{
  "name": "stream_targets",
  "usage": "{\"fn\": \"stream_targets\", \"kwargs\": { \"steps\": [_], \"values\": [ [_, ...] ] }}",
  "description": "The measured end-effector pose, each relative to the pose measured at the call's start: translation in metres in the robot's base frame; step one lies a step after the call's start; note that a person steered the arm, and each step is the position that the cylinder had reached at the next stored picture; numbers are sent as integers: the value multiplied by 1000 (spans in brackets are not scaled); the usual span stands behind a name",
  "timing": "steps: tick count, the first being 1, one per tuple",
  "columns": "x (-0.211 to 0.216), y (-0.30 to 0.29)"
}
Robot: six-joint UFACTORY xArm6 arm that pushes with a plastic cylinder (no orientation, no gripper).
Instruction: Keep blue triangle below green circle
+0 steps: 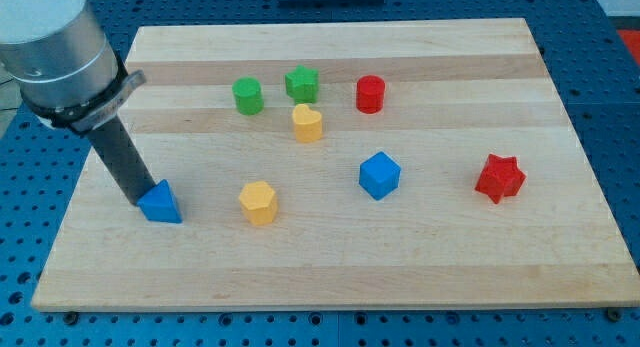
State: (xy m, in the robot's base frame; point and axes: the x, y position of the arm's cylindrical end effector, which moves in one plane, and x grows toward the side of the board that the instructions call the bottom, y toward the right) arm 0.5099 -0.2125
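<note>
My tip [137, 200] rests on the wooden worktop [560, 257], touching the left edge of the blue triangle [161, 202]. I carry no jaws — only a dark rod, so nothing opens or closes. From my tip, the green circle [248, 95] sits well up and to the view's right, with a green star [302, 84] just beyond it and a red cylinder [370, 93] further right. A yellow block [307, 122] lies below the star; another yellow block [258, 202] sits right of the triangle — then a blue cube [379, 175] and a red star [499, 178]. No writing is readable anywhere.
</note>
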Motion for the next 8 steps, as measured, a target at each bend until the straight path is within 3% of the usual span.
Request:
{"fn": "stream_targets", "kwargs": {
  "steps": [2,4,6,8],
  "values": [
    [16,44],
    [109,47],
    [59,84],
    [4,48]
  ]
}}
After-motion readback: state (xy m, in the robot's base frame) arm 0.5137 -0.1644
